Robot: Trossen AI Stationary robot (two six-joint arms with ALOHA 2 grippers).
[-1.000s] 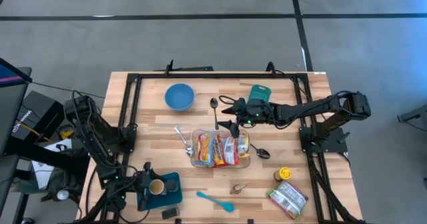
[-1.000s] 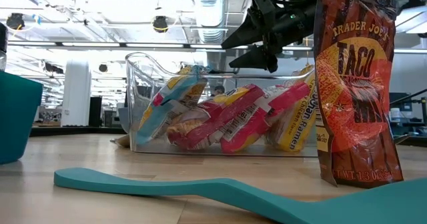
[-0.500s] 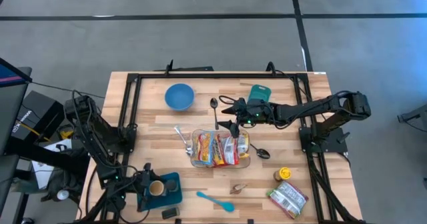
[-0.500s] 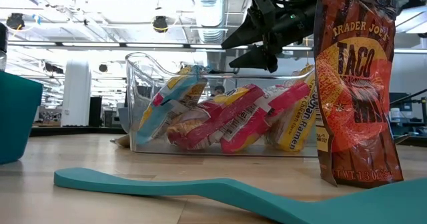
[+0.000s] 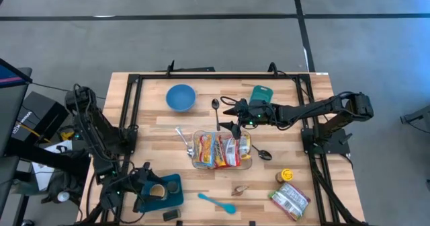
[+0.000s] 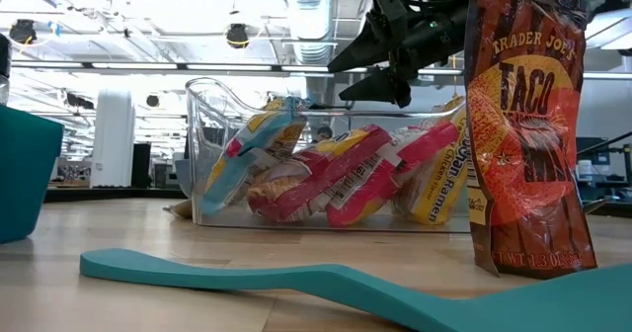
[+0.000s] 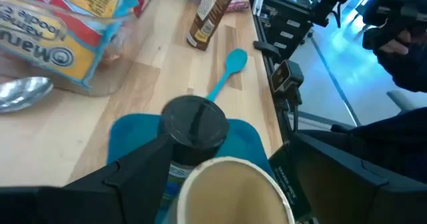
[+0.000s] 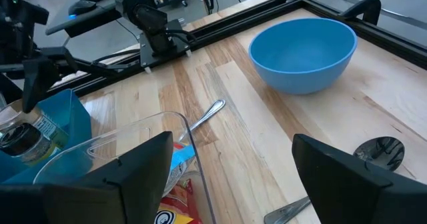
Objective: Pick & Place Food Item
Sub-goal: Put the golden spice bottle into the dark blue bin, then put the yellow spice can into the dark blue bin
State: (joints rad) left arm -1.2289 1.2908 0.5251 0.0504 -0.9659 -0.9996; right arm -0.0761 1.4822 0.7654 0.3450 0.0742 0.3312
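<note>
A clear tub (image 5: 222, 151) holding several ramen packets (image 6: 336, 179) stands mid-table. My right gripper (image 5: 226, 113) is open and empty, hovering just beyond the tub's far edge; it also shows in the low view (image 6: 373, 63). My left gripper (image 5: 145, 187) is open at the teal tray (image 5: 173, 194) by the near left edge. Its fingers stand on either side of a tan cup (image 7: 230, 192), with a black-capped bottle (image 7: 195, 123) just beyond. A brown taco seasoning packet (image 6: 528, 124) stands upright on its bottom edge on the table. My left gripper has its two fingers (image 7: 133, 181) on either side of the tan cup on the teal tray. I cannot tell whether they touch it.
A blue bowl (image 5: 180, 97) and a teal block (image 5: 262, 93) sit at the far side. Metal spoons (image 5: 216, 108) lie around the tub. A teal spoon (image 5: 217, 202), a yellow can (image 5: 287, 175) and a food pouch (image 5: 290, 200) lie near the front.
My left arm has risen a little, with its gripper still at the teal tray. My right gripper has kept still over the tub.
</note>
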